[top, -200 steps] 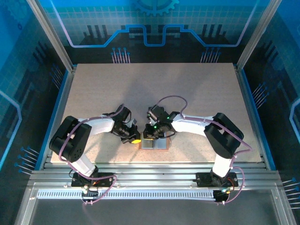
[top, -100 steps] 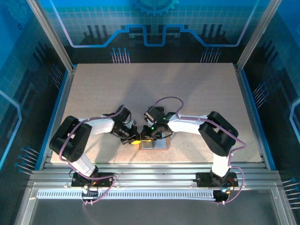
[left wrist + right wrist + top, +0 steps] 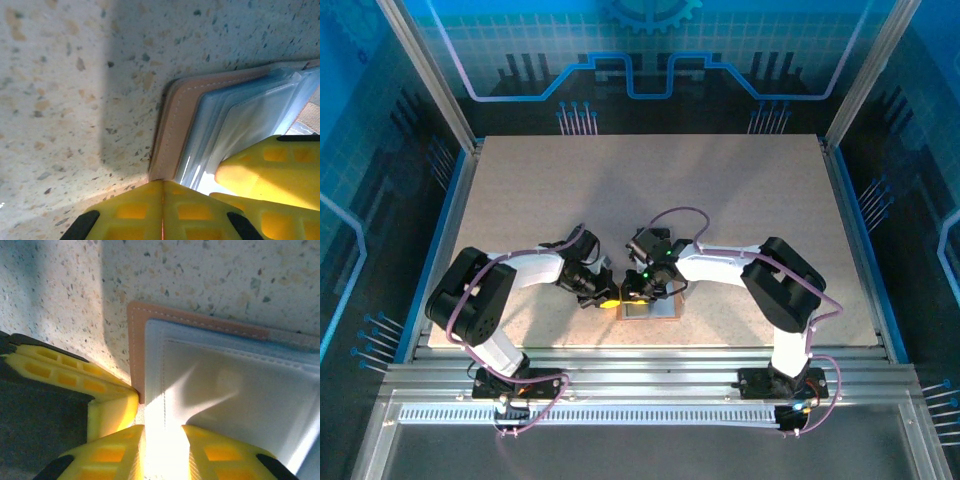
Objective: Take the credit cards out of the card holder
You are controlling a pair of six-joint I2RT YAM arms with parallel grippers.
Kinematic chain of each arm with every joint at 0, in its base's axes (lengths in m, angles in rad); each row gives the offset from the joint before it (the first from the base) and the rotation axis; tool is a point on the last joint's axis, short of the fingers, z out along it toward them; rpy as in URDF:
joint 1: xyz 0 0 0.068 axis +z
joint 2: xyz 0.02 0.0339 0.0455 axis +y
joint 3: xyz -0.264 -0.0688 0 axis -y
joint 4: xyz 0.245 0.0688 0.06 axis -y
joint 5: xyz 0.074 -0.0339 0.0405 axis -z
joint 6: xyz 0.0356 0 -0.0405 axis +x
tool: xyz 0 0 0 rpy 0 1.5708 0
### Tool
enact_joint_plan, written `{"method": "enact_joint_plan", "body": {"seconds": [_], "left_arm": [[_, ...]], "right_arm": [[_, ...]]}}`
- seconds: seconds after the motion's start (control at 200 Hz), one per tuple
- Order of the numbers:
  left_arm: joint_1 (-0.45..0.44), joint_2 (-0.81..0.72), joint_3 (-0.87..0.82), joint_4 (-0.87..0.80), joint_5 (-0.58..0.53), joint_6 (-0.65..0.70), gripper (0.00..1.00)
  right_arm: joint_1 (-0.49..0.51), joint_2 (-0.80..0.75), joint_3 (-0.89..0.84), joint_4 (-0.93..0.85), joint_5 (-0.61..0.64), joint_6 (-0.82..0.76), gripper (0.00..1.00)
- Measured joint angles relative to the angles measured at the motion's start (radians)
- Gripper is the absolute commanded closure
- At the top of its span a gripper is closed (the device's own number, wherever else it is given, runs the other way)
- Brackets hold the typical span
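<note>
Speckled table [image 3: 200,270], right gripper [image 3: 161,436] ajar at card holder [image 3: 225,375]

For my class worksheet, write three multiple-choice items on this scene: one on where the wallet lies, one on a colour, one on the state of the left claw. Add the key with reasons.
1. Where does the wallet lie on the table?
A. At the far edge
B. Near the front edge, beneath the right claw
C. In the far left corner

2. What colour is the wallet's outer border?
A. Green
B. Black
C. Tan-brown

3. How do the left claw's fingers stand?
A. Pressed together
B. Wide apart
C. Closed round a cup

Key:
1 B, the top view shows it by the front edge beneath the right claw.
2 C, both wrist views show a tan stitched border round pale blue-grey panels.
3 A, the left wrist view shows the yellow fingers meeting with no gap.
</note>
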Motion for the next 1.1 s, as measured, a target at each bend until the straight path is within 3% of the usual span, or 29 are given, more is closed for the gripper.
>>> {"method": "enact_joint_plan", "body": {"seconds": [0.575,1.101], "left_arm": [[-0.002,0.012,0.016,-0.011,0.001,0.0,0.93],[-0.024,0.035,0.044,0.094,0.08,-0.074,0.93]], "right_arm": [[0.0,-0.024,0.006,-0.108,0.086,-0.035,0.78],[0.0,-0.031,0.006,-0.126,0.098,-0.043,0.78]]}}
